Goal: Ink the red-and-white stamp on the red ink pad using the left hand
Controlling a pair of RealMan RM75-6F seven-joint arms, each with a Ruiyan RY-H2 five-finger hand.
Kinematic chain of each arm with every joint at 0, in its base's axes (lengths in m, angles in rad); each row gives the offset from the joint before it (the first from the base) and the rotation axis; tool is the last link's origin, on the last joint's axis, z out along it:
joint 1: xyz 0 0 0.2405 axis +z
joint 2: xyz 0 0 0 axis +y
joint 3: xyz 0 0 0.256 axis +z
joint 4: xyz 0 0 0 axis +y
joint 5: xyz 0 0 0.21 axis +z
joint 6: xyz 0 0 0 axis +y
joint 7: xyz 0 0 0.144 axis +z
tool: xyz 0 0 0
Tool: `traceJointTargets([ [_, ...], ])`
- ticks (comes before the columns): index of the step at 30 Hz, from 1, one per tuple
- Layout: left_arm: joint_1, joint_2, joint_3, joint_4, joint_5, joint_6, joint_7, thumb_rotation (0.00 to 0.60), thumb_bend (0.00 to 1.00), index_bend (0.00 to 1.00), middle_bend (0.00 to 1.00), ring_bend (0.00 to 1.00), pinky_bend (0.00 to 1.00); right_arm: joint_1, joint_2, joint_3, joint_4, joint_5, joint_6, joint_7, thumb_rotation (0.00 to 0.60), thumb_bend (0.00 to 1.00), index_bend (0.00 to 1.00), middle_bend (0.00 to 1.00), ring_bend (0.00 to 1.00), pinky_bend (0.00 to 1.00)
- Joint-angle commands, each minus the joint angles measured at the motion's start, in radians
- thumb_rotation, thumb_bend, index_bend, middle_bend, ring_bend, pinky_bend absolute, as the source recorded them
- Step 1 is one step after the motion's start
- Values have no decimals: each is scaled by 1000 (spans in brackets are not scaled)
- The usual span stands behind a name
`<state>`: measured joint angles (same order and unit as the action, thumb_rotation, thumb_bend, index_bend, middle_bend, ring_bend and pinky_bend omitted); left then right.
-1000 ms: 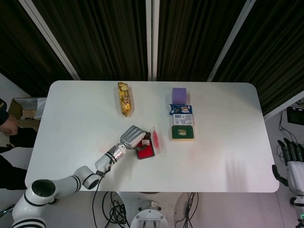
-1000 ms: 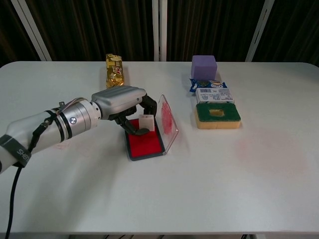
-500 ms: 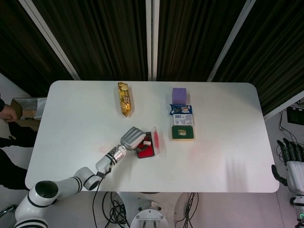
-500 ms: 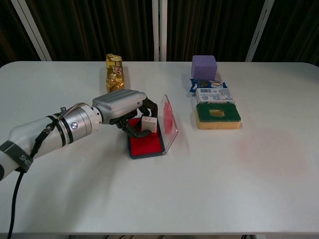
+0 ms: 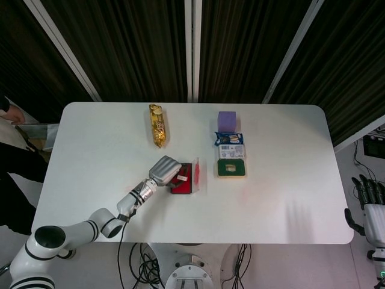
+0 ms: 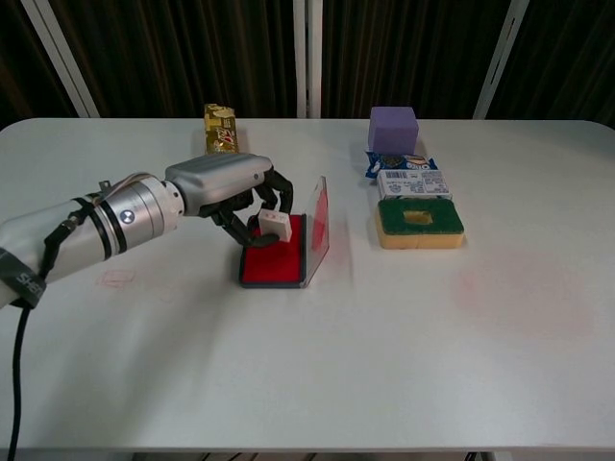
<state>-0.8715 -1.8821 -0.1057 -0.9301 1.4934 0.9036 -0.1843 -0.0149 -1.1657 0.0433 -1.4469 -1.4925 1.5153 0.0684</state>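
Observation:
My left hand [image 6: 226, 192] [image 5: 164, 169] holds the red-and-white stamp [image 6: 274, 226] [image 5: 183, 178] in its fingertips, tilted, just above the back part of the red ink pad [image 6: 274, 262] [image 5: 181, 186]. I cannot tell whether the stamp touches the pad. The pad's clear lid [image 6: 317, 226] stands up along its right side. At the far right edge of the head view, off the table, my right hand [image 5: 368, 198] hangs with its fingers apart and nothing in it.
A gold snack packet [image 6: 220, 135] lies at the back left. On the right, in a row from back to front, stand a purple cube [image 6: 392, 129], a blue-and-white packet [image 6: 411, 176] and a green-and-yellow sponge [image 6: 419, 222].
The left hand has lifted the stamp and drawn it back and left. The ink pad has turned and shifted on the table, its lid now more upright.

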Motion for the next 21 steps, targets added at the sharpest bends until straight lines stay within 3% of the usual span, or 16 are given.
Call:
traceJointTargets([
  [1, 3, 121, -35, -136, -25, 12, 41, 600, 359, 689, 684, 981, 1000, 2, -2, 0, 2, 0, -3, 1, 600, 343, 0, 0, 0, 0],
  [7, 36, 279, -35, -333, -75, -5, 115, 600, 359, 689, 685, 981, 1000, 13, -13, -1, 7, -7, -16, -1, 600, 343, 0, 0, 0, 0],
  [11, 75, 364, -4, -425, -107, -19, 130, 600, 359, 689, 685, 981, 1000, 14, -11, -1, 2, -13, -10, -7, 600, 344, 0, 0, 0, 0],
  [16, 136, 430, 59, -478, -117, -18, 108, 600, 359, 689, 685, 981, 1000, 14, -7, -1, -2, -9, -12, -13, 600, 343, 0, 0, 0, 0],
  [21, 196, 425, 104, -455, -114, 4, 44, 600, 359, 689, 685, 981, 1000, 22, -14, -5, -7, -15, -24, -24, 600, 343, 0, 0, 0, 0],
])
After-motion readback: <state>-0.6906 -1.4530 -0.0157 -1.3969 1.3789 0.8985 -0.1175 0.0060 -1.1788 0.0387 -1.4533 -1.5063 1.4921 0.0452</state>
